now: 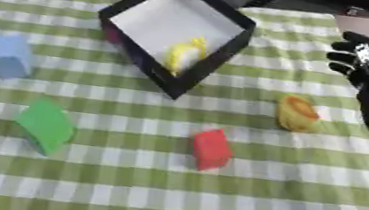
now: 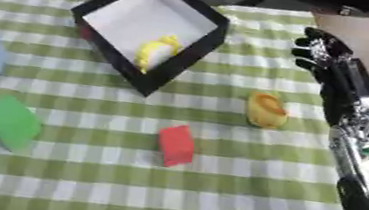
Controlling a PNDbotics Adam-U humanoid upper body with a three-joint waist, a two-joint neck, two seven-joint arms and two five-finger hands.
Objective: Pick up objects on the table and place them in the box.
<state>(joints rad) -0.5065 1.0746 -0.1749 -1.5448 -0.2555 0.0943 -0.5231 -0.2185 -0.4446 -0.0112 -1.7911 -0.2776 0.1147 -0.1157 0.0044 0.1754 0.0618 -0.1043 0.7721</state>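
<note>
The right hand (image 2: 326,54) hangs by the counter's (image 1: 167,205) far right edge, fingers extended, holding nothing; no left hand shows. The nearest object left out is the yellow-orange cup-like piece (image 2: 267,110), lying toward the right edge, nearer than the black box (image 1: 229,57). Its orange opening seems to tilt up and right, though its long axis is hard to read. Best to descend from above, straddle its narrower width, and lift clear before crossing the box wall. A yellow banana-like shape (image 1: 186,53) already lies inside.
</note>
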